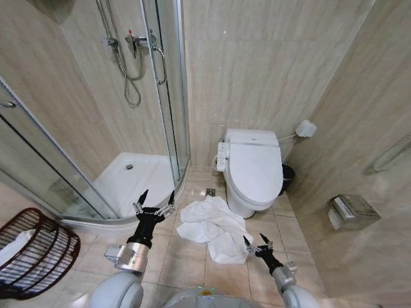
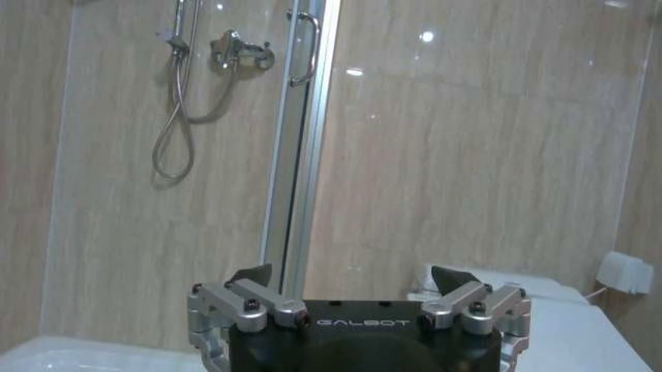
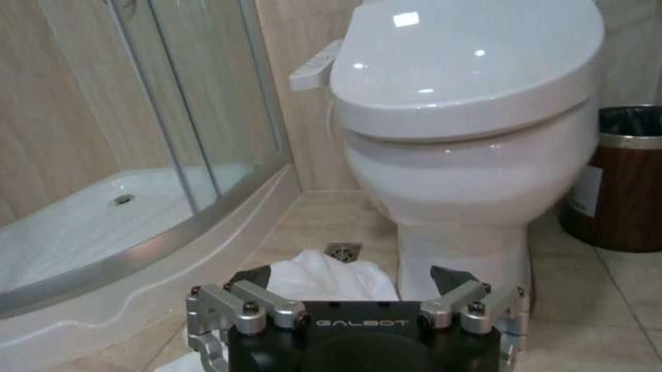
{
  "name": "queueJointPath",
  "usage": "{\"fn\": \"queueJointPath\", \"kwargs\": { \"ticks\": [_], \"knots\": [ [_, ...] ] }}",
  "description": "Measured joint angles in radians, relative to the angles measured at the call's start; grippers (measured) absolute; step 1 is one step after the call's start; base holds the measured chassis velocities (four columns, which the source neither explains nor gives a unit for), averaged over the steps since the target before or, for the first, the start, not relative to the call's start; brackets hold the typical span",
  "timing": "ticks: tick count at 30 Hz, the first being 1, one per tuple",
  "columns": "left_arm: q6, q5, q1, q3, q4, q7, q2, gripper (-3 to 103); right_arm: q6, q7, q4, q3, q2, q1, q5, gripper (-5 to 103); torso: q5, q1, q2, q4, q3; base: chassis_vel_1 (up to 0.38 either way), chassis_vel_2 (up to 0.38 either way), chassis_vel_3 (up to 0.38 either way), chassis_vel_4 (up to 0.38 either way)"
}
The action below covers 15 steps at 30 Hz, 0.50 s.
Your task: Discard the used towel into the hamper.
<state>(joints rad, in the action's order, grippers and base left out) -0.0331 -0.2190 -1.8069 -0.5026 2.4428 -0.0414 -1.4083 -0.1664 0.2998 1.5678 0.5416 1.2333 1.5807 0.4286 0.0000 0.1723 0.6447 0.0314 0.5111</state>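
Note:
A crumpled white towel lies on the tiled floor in front of the toilet; in the right wrist view the towel sits just beyond my fingers. The reddish-brown hamper stands at the near left with some white cloth inside. My left gripper is raised and open, left of the towel, pointing toward the shower; the same left gripper holds nothing. My right gripper hovers open at the towel's near right edge, and that right gripper is empty too.
A glass shower enclosure with a raised white tray fills the left. A small dark bin stands right of the toilet. A tissue holder juts from the right wall. A floor drain lies behind the towel.

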Motion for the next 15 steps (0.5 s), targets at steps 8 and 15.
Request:
{"fn": "queueJointPath", "kwargs": {
  "ticks": [8, 15],
  "knots": [
    [0.000, 0.000, 0.000, 0.000, 0.000, 0.000, 0.000, 100, -0.025, -0.131, -0.018, -0.007, 0.009, -0.029, 0.001, 100, 0.0002, -0.013, -0.032, 0.0002, -0.018, 0.000, 0.000, 0.000, 0.000],
    [0.000, 0.000, 0.000, 0.000, 0.000, 0.000, 0.000, 100, -0.029, -0.153, -0.022, 0.001, -0.001, -0.030, 0.038, 100, 0.0002, -0.030, -0.073, 0.0000, -0.042, 0.000, 0.000, 0.000, 0.000]
  ]
}}
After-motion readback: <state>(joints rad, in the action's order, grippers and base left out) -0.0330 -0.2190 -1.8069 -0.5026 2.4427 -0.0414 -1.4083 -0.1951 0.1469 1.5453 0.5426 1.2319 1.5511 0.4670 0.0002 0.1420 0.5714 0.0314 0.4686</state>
